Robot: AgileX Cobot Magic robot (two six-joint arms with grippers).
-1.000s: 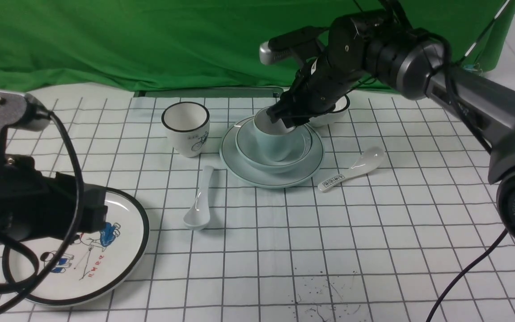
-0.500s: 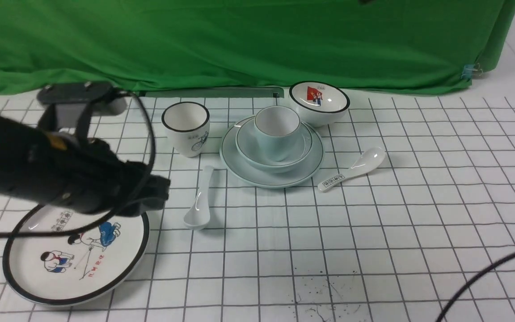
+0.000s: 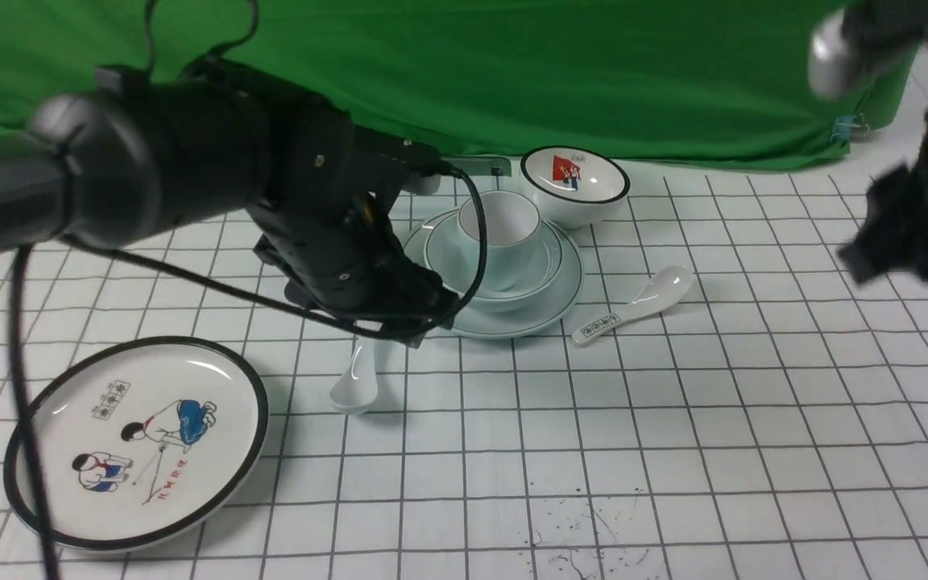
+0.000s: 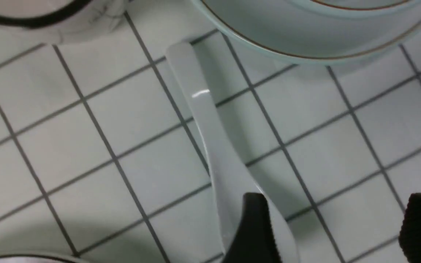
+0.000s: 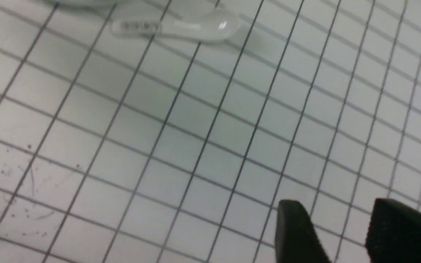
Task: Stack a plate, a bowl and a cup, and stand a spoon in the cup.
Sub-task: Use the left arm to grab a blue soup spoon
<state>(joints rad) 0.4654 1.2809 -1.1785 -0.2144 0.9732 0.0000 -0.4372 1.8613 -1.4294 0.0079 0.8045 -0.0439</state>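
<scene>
White spoon (image 3: 633, 308), black-printed handle, beside plate (image 3: 567, 292)

Printed marks on cartoon plate (image 3: 190, 379), spoon handle (image 3: 602, 325): unreadable.

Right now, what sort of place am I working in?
Most likely a staged robot test bench, not a real kitchen. A draped green cloth backdrop hangs behind, a white sheet with black grid lines is spread under everything, and a white black-rimmed cartoon plate lies out like a prop.
</scene>
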